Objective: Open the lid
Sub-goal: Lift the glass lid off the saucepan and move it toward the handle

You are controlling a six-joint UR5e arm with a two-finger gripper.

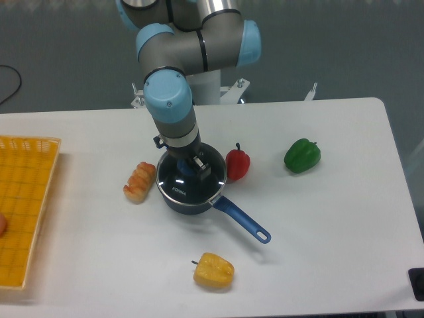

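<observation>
Hanging straight down over the saucepan [189,199], the jaws [199,167] sit at the centre of the lid [182,185], right where its blue knob should be. The arm's wrist hides most of the knob, so I cannot tell whether the jaws are pinching it or merely spread around it. The lid lies flat on the pan directly beneath the jaws, its metal rim seated all round as far as can be seen.

If the grip on the knob is shallow or off-centre, a lift could let the glass lid slip, tilt and drop back onto the pan. If the lid sticks, the pan may rise or drag along the bench [331,218]. Just beside the jaws sits a red pepper [238,163] touching or nearly touching the pan; a bread roll [139,182] lies close on the opposite side. A swinging lid could knock either.
</observation>
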